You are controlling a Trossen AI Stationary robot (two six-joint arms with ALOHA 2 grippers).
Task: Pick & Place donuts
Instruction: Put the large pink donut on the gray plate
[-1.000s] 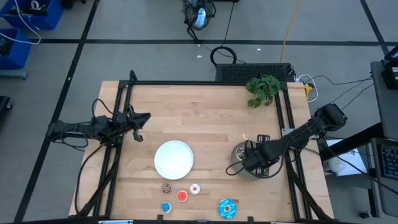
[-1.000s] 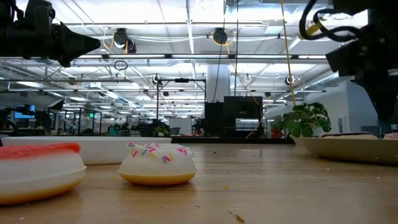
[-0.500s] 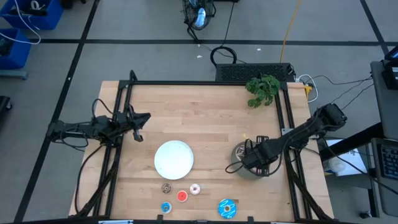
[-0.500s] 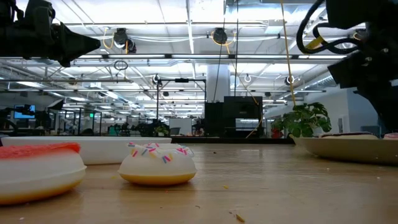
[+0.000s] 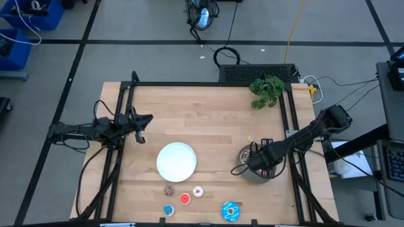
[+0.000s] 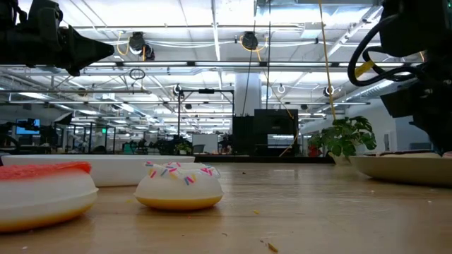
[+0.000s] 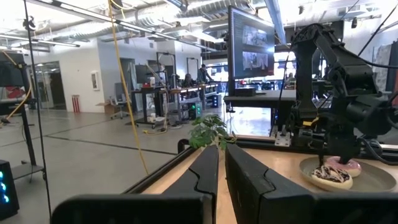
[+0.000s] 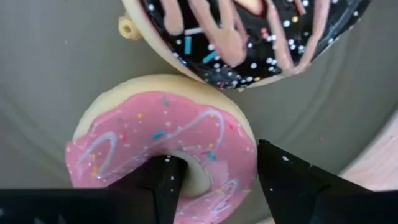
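Right tool [image 8: 214, 180] hangs directly over the grey plate [image 5: 247, 174] at the right side of the desk [image 5: 208, 120], its two fingers [image 8: 286, 180] spread apart with nothing clamped between them. From its wrist camera, the pink donut [image 8: 161, 146] lies on the plate just under the fingertips, one finger over the donut's hole and the other past its outer edge. Just beyond the pink one, touching or nearly touching it, sits the chocolate donut [image 8: 249, 37] with pale drizzle and sprinkles, on the same plate.

Well away from this tool, toward the front edge of the desk, lie the remaining donuts: the blue sprinkled donut [image 5: 230, 210] nearest, then the tiny white-pink donut [image 5: 197, 192], the tiny red donut [image 5: 184, 198], the tiny brown donut [image 5: 168, 190] and the tiny blue donut [image 5: 168, 210]. The white plate [image 5: 176, 161] sits between them and the desk's middle, bare.

Left tool [image 5: 140, 120] waits far across the desk by the left rail, raised, its fingers [image 7: 205, 177] close together around a narrow gap, gripping nothing.

A green plant [image 5: 266, 90] stands at the far right corner.
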